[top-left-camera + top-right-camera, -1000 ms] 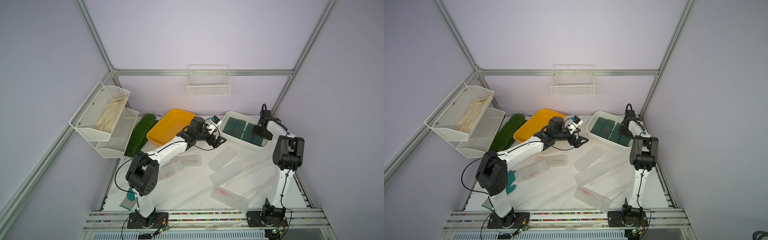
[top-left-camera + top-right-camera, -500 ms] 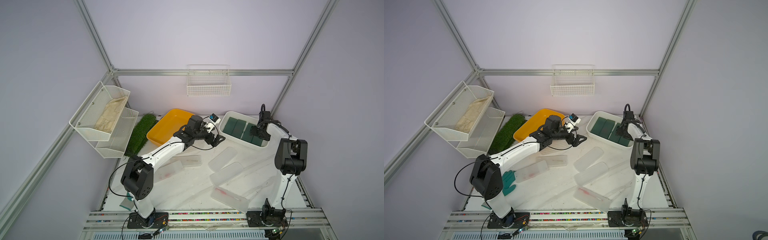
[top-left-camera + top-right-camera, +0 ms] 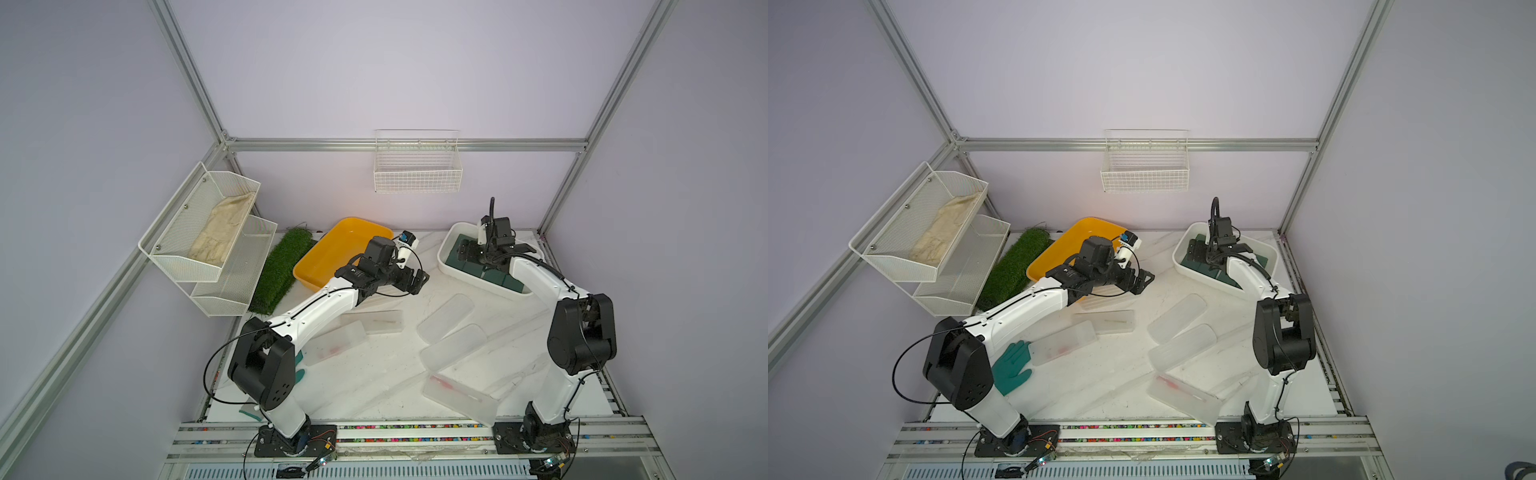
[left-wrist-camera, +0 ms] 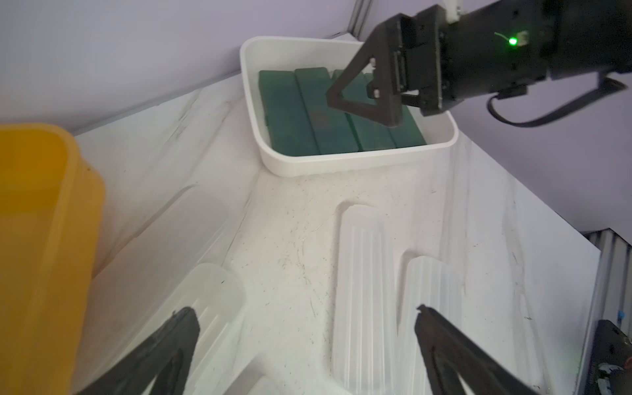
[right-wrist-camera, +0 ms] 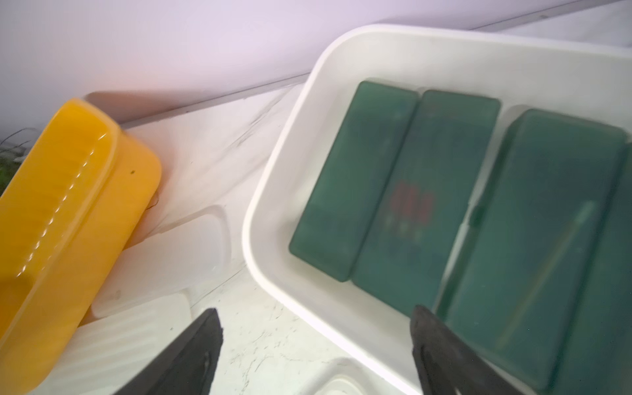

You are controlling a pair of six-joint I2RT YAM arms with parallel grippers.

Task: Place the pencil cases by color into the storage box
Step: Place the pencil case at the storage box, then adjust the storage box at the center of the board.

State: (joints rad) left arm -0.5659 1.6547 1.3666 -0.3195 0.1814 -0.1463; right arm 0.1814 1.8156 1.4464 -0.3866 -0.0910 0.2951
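Over the far-right storage box in both top views, my right gripper hovers above four green pencil cases, left gripper near the yellow bin, clear pencil cases scattered on the table, left wrist view, left fingers spread wide, empty, right wrist view, right fingers parted, holding nothing, straddling the box wall.

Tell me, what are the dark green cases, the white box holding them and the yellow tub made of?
Green cases: probably plastic, translucent and matte; something red shows dimly through one. White box: likely opaque moulded plastic, smooth, with rounded rim. Yellow tub: glossy plastic, judging by bright glints along its edge.
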